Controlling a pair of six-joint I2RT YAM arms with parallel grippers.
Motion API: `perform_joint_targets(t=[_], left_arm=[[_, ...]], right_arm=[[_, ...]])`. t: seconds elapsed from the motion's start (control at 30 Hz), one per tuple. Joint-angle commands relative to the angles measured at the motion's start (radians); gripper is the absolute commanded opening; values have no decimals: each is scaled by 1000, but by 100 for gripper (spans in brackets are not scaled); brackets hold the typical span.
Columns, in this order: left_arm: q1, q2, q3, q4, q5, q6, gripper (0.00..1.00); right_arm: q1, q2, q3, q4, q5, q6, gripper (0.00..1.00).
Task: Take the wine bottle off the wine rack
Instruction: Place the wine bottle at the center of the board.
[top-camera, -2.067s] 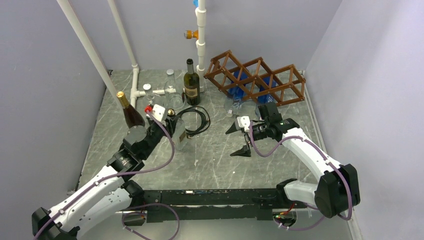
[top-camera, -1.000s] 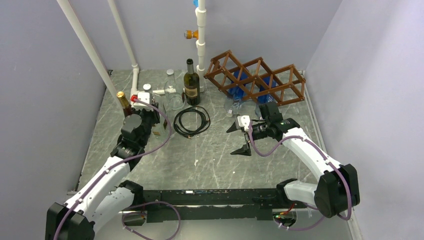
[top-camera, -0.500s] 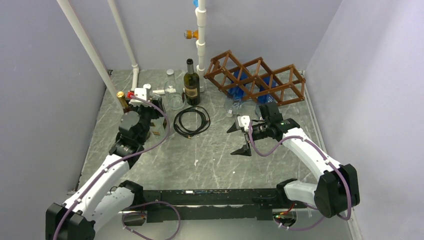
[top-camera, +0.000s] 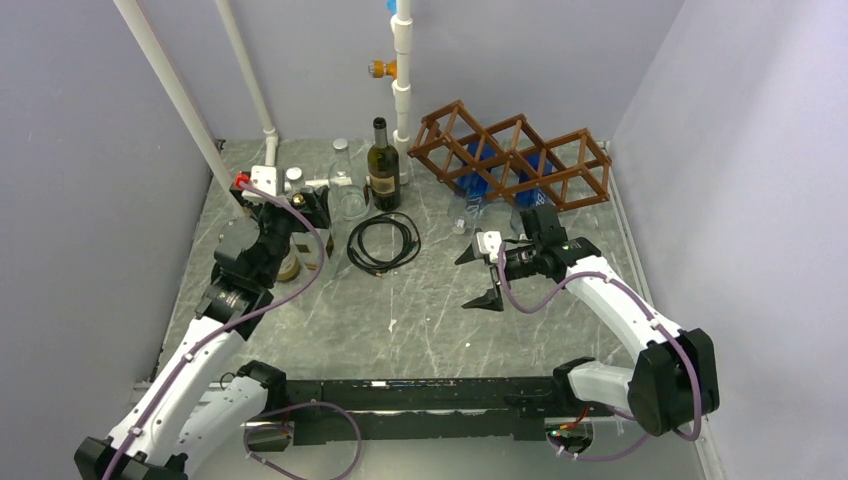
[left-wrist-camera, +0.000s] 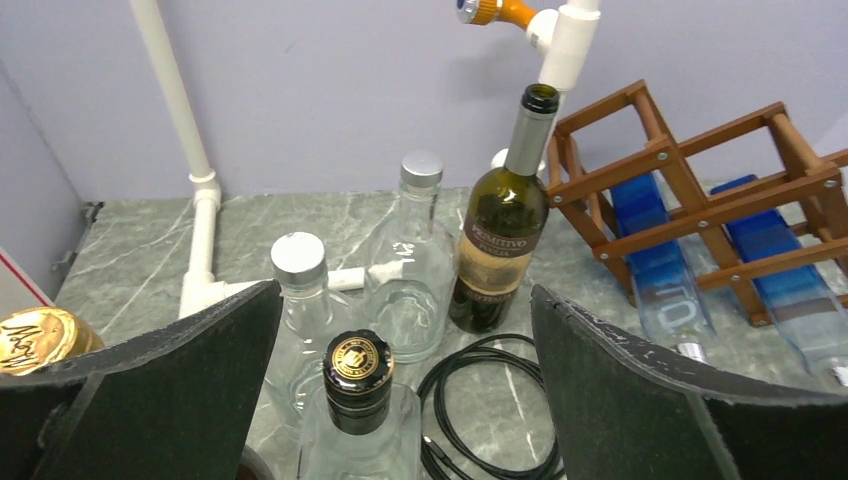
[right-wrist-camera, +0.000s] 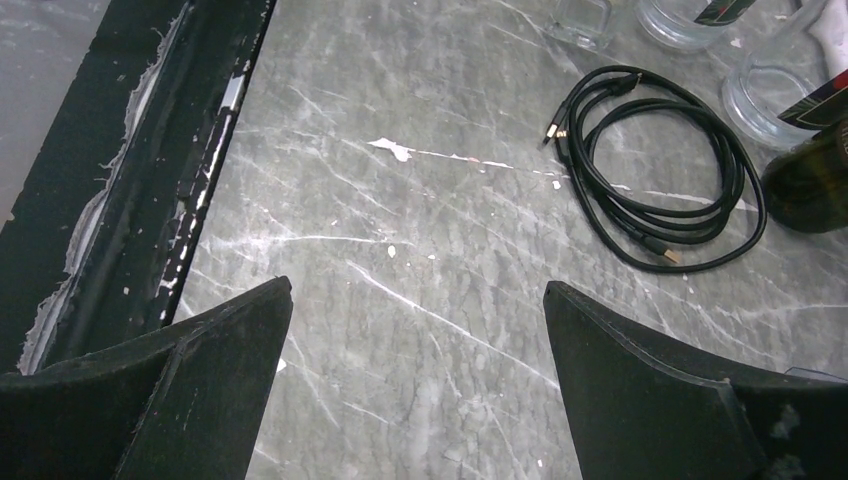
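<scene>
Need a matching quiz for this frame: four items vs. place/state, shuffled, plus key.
Things
1. wine rack
2. dark green wine bottle
3. black cable
4. blue bottles

Place or state
A. coiled flat on the table
B. lying in the rack's cells
C. brown wooden lattice, back right
D. standing upright by the white pipe

Pairs: 1-C; 2-D; 3-A; 4-B
</scene>
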Motion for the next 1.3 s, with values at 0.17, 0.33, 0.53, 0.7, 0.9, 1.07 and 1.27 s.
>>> perform_joint_targets(t=[0.17,0.33,0.53,0.7,0.9,1.07,1.27], left_arm=[[2,-44,102,-154,144,-68,100],[2,-55,123,-191,210,-101,100],[2,-44,133,-200,321,-155,100],[2,-18,153,-213,393,-205,99],[2,21,146,-177,502,-287,100],[-11,61,134,-138,570,-342,100],[-127,134,168,-166,490,-315,100]], right_arm=[[-17,-15,6,7,-33,-30,100],[-24,-17,4,19,-35,-15,100],[-37,-20,3,120,-1,159,100],[-70,-26,9,218,47,335,100],[-130,-36,7,311,92,545,100],[-199,-51,10,380,138,764,100],[-271,-87,-8,472,256,913,100]])
